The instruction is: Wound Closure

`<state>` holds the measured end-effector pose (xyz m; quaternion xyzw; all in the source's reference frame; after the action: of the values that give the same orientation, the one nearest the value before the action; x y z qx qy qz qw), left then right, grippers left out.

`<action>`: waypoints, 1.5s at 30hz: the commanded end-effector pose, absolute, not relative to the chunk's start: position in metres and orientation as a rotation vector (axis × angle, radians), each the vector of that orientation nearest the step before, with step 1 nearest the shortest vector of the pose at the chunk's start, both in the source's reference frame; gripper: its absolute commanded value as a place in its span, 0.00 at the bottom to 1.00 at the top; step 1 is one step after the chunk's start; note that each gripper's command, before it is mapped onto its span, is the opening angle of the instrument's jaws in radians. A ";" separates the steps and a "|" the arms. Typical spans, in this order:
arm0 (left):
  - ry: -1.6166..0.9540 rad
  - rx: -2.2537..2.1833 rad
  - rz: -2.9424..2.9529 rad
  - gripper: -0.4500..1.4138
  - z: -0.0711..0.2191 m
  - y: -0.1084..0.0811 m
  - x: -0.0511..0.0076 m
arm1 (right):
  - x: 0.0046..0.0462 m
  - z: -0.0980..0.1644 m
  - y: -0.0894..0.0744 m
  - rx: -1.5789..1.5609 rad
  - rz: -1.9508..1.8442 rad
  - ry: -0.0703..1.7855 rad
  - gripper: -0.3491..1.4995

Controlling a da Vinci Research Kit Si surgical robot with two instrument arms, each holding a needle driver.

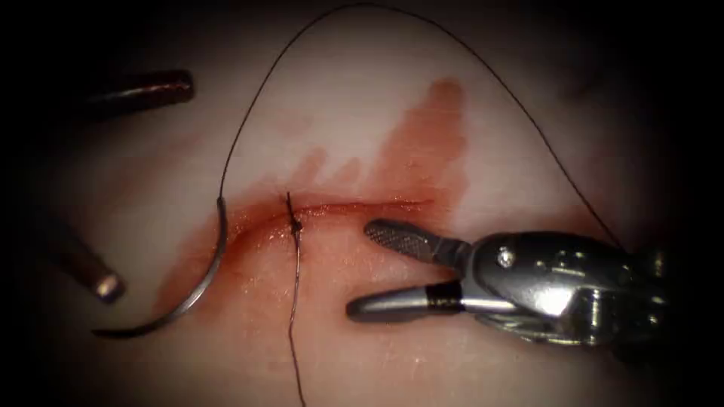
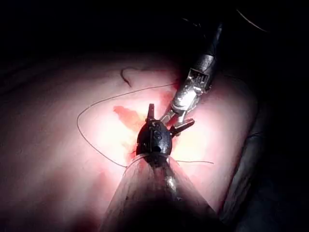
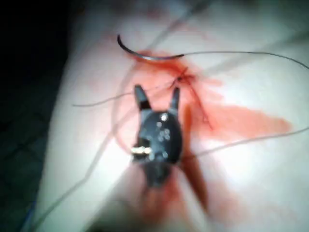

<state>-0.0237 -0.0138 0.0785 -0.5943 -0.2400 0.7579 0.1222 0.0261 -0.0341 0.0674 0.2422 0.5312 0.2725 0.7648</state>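
The tissue point(image 1: 528, 136) carries the cut point(image 1: 354, 205), wet with red fluid point(image 1: 422, 143). The right tool point(image 1: 360, 267) hovers over it with jaws apart, holding nothing. The left tool point(image 2: 170, 116) is likewise spread and empty. The needle point(image 1: 207, 283) lies loose on the surface well beyond the right tool's tips, past the knot point(image 1: 295, 224), and its thread point(image 1: 483, 64) arcs back behind that tool. Any regrasp would best take the needle's mid-curve, sparing the point and keeping the slack off the knot.
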 end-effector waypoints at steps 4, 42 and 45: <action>-0.617 -1.729 2.372 0.59 0.081 -0.017 -0.0259 | 0.0264 0.068 -0.035 0.554 0.584 1.156 0.93; -0.399 -1.335 3.283 0.56 0.093 -0.026 -0.0302 | 0.0274 0.067 -0.035 0.561 0.596 1.153 0.92; -0.381 -1.325 3.281 0.50 0.093 -0.026 -0.0308 | 0.0275 0.067 -0.035 0.560 0.595 1.153 0.92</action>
<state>-0.0303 -0.0255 0.0923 -0.3656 -0.1002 0.9022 -0.2058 0.0269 -0.0342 0.0669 0.2560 0.5296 0.2738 0.7609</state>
